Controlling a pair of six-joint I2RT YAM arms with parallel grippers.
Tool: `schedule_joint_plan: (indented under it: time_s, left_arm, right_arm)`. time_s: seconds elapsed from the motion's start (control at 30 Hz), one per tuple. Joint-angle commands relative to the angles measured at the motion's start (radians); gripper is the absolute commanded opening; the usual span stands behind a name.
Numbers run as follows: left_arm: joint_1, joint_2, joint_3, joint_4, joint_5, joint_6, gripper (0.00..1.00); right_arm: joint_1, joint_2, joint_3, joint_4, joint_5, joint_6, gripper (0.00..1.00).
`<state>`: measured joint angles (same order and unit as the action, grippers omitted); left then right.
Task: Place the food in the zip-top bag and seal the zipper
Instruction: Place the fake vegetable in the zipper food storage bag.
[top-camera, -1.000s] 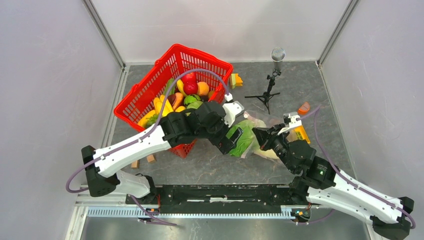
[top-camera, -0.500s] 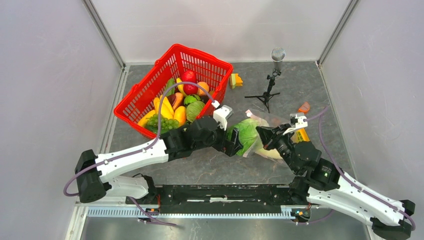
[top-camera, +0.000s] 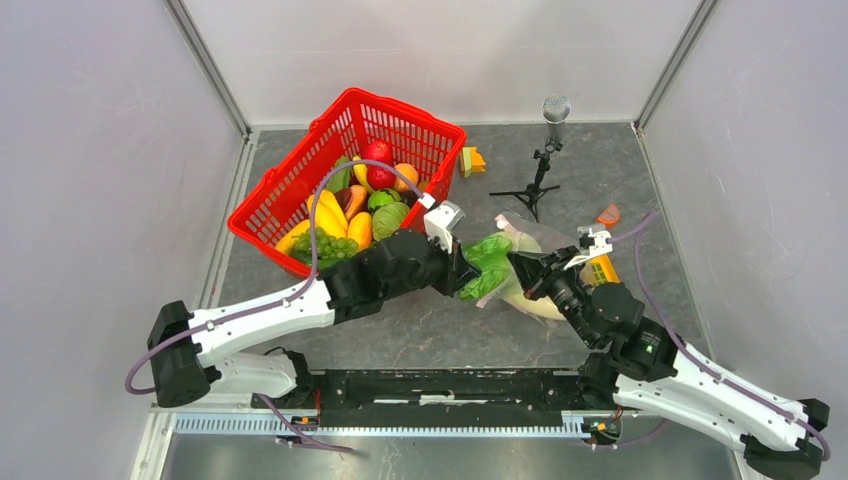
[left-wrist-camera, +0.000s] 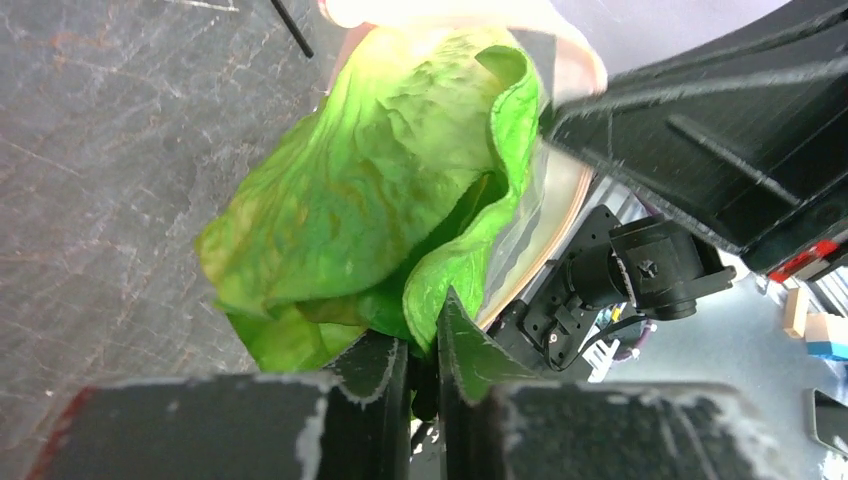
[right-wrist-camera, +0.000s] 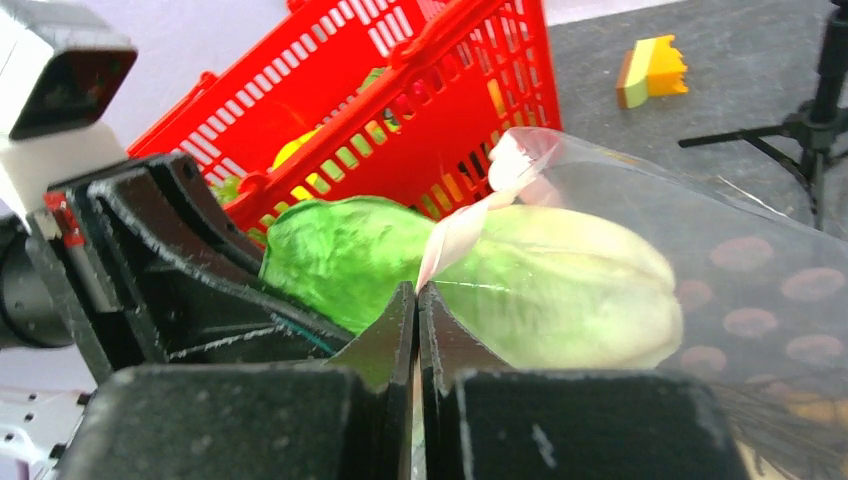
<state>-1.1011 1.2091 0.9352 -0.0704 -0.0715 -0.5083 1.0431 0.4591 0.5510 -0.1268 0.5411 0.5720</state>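
While the left gripper (left-wrist-camera: 420, 345) pinches a leaf edge of the lettuce (left-wrist-camera: 370, 190) between nearly closed jaws, I see the right gripper (right-wrist-camera: 416, 305) pressed together on the pink zipper (right-wrist-camera: 455, 235) of the zip-top bag (right-wrist-camera: 740, 280). Both lie near the middle of the desk (top-camera: 400, 335), just right of the red basket (top-camera: 285, 195), and the lettuce's pale end is behind the clear film.
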Motion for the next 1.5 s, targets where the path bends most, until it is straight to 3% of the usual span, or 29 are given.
schedule_joint_plan:
  time_s: [0.0,0.13,0.3,0.47,0.6,0.77,0.97,1.1,1.2,1.33,1.47]
  left_arm:
    - [0.001,0.02,0.133,-0.067,-0.025,0.059,0.04]
    - [0.002,0.052,0.197,-0.15,-0.099,0.084,0.02]
    - [0.003,0.122,0.337,-0.26,-0.017,0.244,0.02]
    - [0.002,0.112,0.459,-0.403,0.067,0.383,0.02]
    - [0.003,0.1,0.561,-0.568,0.109,0.47,0.02]
    - [0.005,0.098,0.613,-0.672,0.075,0.495,0.02]
    - [0.007,0.078,0.653,-0.736,-0.017,0.507,0.02]
    - [0.008,0.088,0.687,-0.8,0.064,0.563,0.02]
    - [0.008,0.109,0.696,-0.852,0.076,0.564,0.02]
    - [0.008,0.059,0.614,-0.786,0.026,0.504,0.02]
    - [0.008,0.011,0.579,-0.745,-0.024,0.447,0.02]
  right_arm:
    - [0.002,0.0,-0.002,0.167,-0.146,-0.075,0.04]
    - [0.002,0.009,0.005,0.219,-0.239,-0.121,0.04]
    - [0.001,0.055,0.047,0.229,-0.327,-0.12,0.04]
    - [0.002,0.063,0.065,0.129,-0.151,-0.074,0.04]
    - [0.002,0.06,0.098,0.171,-0.194,-0.141,0.04]
    - [0.003,0.203,0.255,0.143,-0.351,-0.223,0.04]
    - [0.002,0.289,0.29,0.161,-0.567,-0.303,0.04]
    - [0.002,0.298,0.262,0.185,-0.69,-0.341,0.04]
    - [0.002,0.255,0.218,0.213,-0.578,-0.32,0.05]
    - [0.002,0.236,0.223,0.166,-0.341,-0.271,0.05]
    - [0.0,0.298,0.301,0.13,-0.317,-0.299,0.05]
